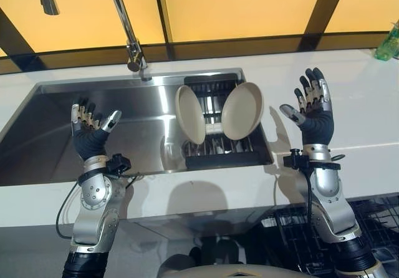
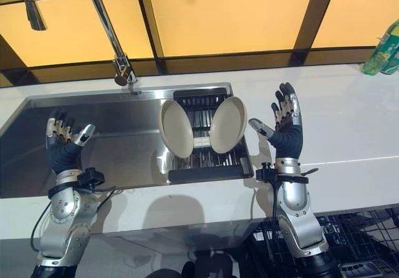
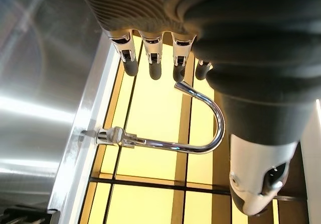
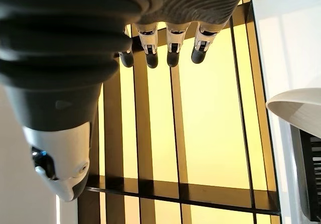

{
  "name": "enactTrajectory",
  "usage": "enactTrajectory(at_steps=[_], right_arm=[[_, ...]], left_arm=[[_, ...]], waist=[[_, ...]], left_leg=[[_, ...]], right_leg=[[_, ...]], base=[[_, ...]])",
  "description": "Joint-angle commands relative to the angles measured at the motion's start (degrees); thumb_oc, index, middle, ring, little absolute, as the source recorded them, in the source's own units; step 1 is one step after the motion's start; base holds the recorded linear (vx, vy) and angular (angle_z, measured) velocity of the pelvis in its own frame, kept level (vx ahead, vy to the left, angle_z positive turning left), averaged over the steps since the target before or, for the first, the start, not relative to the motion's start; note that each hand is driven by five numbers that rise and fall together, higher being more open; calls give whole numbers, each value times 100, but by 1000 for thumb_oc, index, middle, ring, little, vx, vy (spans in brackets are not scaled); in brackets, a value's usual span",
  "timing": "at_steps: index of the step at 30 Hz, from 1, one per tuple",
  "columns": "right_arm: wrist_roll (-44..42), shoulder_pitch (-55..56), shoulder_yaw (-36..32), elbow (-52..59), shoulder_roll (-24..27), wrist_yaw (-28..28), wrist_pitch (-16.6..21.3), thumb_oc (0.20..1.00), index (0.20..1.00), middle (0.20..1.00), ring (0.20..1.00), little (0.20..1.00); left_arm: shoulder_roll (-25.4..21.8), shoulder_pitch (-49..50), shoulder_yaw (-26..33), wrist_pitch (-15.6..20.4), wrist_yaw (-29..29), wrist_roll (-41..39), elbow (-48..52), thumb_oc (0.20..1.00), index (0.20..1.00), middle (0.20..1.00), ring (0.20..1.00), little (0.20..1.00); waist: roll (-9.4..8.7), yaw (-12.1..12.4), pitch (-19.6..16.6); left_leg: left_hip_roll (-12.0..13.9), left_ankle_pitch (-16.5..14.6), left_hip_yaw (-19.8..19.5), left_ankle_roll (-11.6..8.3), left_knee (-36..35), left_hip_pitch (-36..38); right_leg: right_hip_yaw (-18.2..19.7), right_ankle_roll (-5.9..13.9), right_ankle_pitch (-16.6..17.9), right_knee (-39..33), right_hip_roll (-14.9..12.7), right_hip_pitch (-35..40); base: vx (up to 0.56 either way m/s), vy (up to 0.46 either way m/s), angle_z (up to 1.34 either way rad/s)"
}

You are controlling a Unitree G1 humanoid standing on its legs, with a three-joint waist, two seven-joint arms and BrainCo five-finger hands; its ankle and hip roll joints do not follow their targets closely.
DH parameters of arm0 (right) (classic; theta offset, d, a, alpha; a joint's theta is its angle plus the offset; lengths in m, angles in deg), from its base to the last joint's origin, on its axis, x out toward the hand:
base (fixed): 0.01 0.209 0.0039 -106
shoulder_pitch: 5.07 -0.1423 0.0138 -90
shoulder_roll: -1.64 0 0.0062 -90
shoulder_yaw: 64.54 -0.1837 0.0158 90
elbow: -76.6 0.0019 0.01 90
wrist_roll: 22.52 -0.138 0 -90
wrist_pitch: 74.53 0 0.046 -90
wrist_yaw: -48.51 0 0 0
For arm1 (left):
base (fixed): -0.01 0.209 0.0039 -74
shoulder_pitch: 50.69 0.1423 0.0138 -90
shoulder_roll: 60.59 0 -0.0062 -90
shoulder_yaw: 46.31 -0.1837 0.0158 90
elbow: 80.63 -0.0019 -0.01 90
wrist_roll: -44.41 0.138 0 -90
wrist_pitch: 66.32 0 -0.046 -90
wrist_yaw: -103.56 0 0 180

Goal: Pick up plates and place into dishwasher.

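Observation:
Two cream plates stand on edge in a black rack (image 1: 218, 159) at the right end of the steel sink (image 1: 56, 134). The left plate (image 1: 189, 113) and the right plate (image 1: 242, 110) lean apart in a V. My left hand (image 1: 89, 131) is raised over the sink's left half, open, fingers pointing up, holding nothing. My right hand (image 1: 313, 113) is raised over the white counter just right of the rack, open and empty too. An edge of the right plate (image 4: 301, 108) shows in the right wrist view.
A tall chrome faucet (image 1: 128, 35) rises behind the sink. A green bottle (image 1: 388, 41) stands at the counter's far right. The dishwasher's black wire basket (image 1: 374, 228) sits low at the right, below the counter. Amber window panels line the back.

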Motion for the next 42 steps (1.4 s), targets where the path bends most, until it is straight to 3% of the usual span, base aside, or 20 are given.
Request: enactTrajectory(at_steps=[1,8,13,17,22,23,25,31,36,42], right_arm=[[190,-139,-74,374,78,67,196,1000,1000,1000,1000,1000],[238,-42,-168,325,48,121,296,1000,1000,1000,1000,1000],[228,-92,-198,322,89,130,217,1000,1000,1000,1000,1000],[187,-151,-180,252,168,134,188,1000,1000,1000,1000,1000],[63,-236,-157,124,353,178,177,1000,1000,1000,1000,1000],[28,-256,-150,88,398,204,185,1000,1000,1000,1000,1000],[-44,-299,-110,30,504,238,185,1000,1000,1000,1000,1000],[-276,-332,-88,-111,772,386,192,1000,1000,1000,1000,1000],[-349,-305,-120,-184,911,491,133,1000,1000,1000,1000,1000],[-440,-254,-172,-248,1072,546,48,1000,1000,1000,1000,1000]], left_arm=[[-141,-115,8,335,283,-68,136,1000,1000,1000,1000,1000],[-234,-85,77,426,514,421,102,1000,1000,1000,1000,1000],[-448,-224,90,370,778,1346,6,1000,1000,1000,1000,1000],[-955,-449,133,360,862,2372,-303,1000,1000,1000,1000,1000],[-1971,-822,74,427,275,4276,-979,1000,1000,1000,1000,1000],[-2215,-901,11,404,102,4908,-1167,1000,1000,1000,1000,1000],[-2720,-1105,-223,271,-34,5425,-1489,1000,1000,1000,1000,1000],[-3654,-1717,-1223,430,-221,6382,-2224,1000,1000,1000,1000,1000],[-3931,-2020,-1984,558,-515,7307,-2591,1000,1000,1000,1000,1000],[-4154,-2128,-2449,774,-739,8069,-2716,1000,1000,1000,1000,1000]], waist=[[-222,44,-520],[-211,21,-547],[-176,-41,-576],[-116,-134,-623],[-26,-274,-693],[-4,-308,-715],[37,-382,-741],[147,-602,-765],[183,-725,-727],[183,-810,-688]], left_leg=[[51,60,-130,-205,-9,-192],[112,24,2,-185,-142,-48],[136,-35,81,-188,-130,10],[154,-89,165,-182,-150,94],[170,-153,290,-187,-177,194],[171,-168,311,-188,-188,210],[174,-196,373,-184,-192,238],[174,-261,520,-175,-212,327],[165,-291,615,-154,-210,363],[179,-299,732,-124,-269,363]], right_leg=[[-113,193,122,-132,-146,-4],[-164,219,153,-251,-172,83],[-138,228,131,-231,-184,83],[-84,240,107,-210,-195,82],[7,281,98,-202,-231,76],[26,290,101,-210,-236,69],[68,312,107,-218,-251,63],[201,361,133,-199,-265,18],[304,399,183,-198,-276,-24],[391,454,259,-243,-302,-118]], base=[[0,0,0],[12,3,2],[7,3,0],[43,39,1],[59,63,-3],[51,60,-7],[61,71,-6],[74,76,-10],[93,79,-8],[85,72,-10]])
